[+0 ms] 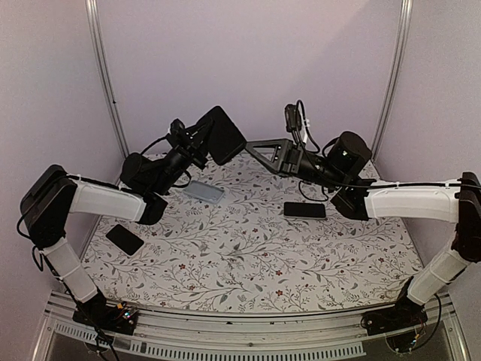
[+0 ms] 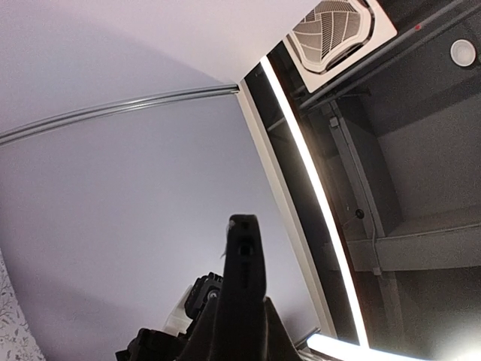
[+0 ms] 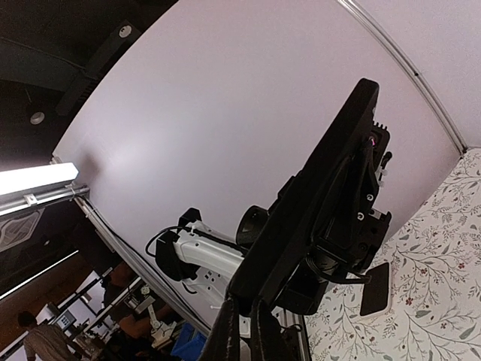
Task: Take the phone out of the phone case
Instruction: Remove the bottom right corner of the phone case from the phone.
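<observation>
You have the cased phone (image 1: 225, 135) in the air between the two arms, well above the floral table (image 1: 225, 263) and towards its back edge. The left gripper (image 1: 197, 147) meets it from its left side and the right gripper (image 1: 254, 147) from its right, so neither arm is nearer: each sits closed down on an edge of the same black slab.

What your next move turns on is the slab's axis. In the right wrist view it rises from the right gripper's fingers (image 3: 229, 331) up and to the right, edge-on, with the left gripper's body clamped against its far side about midway along. Any peel or pull has to run across that thin edge, one gripper bracing while the other works.

From above you see the slab's broad face and both grips at once, but nothing of its thickness. The left wrist camera gives you only a narrow dark edge (image 2: 244, 278) standing up out of its fingers, against wall and ceiling. Neither wrist view shows a seam between phone and case, so I take it to be the cased phone rather than a bare one, and cannot tell which face is the screen.

On the table lie a grey flat piece (image 1: 204, 191) below the left gripper, a black phone (image 1: 304, 210) below the right arm, and another black phone (image 1: 125, 239) at the left edge.
</observation>
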Available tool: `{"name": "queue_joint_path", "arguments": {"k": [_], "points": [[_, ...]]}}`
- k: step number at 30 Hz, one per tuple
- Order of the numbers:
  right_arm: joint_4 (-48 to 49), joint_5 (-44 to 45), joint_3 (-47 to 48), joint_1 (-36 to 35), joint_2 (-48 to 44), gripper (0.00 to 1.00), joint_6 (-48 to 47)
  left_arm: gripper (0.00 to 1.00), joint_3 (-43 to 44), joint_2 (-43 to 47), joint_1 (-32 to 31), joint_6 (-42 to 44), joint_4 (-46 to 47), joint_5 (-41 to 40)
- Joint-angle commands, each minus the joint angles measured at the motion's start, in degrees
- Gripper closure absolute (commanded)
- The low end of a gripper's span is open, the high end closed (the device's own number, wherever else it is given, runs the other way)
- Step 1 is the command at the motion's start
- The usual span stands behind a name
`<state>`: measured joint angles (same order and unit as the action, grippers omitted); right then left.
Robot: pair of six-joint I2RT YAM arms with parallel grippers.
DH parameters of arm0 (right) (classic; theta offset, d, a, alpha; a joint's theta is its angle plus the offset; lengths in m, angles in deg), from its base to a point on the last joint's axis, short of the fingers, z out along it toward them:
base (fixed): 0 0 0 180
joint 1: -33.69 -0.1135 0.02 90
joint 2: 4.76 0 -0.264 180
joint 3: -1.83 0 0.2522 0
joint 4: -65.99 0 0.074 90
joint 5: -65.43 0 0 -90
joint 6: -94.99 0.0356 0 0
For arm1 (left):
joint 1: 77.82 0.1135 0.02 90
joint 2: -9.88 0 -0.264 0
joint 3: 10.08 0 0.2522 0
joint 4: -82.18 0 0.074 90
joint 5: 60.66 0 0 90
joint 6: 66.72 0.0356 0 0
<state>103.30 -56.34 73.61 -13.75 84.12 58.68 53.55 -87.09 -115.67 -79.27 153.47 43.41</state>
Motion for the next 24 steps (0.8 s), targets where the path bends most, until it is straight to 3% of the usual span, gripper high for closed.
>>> {"name": "queue_joint_path", "arguments": {"k": [1,5,8,13,24], "points": [[-8.63,-0.35,-0.30,0.11,2.35,0.96,-0.16,1.00,1.97,2.53,-0.36,1.51,12.82,4.02],[-11.92,0.72,0.13,0.16,0.84,0.90,-1.92,1.00,1.16,3.97,0.81,5.12,6.61,6.71],[-12.38,1.12,0.08,0.14,0.15,0.80,-2.85,1.00,0.30,4.96,1.22,7.85,1.42,7.67],[-13.02,0.73,0.91,0.06,-0.61,0.70,-4.10,1.00,-1.23,4.70,1.54,8.19,0.36,7.06],[-14.95,1.67,1.88,-0.55,0.14,0.68,-3.82,1.00,-0.99,3.98,1.55,8.64,-0.02,7.48]]}}
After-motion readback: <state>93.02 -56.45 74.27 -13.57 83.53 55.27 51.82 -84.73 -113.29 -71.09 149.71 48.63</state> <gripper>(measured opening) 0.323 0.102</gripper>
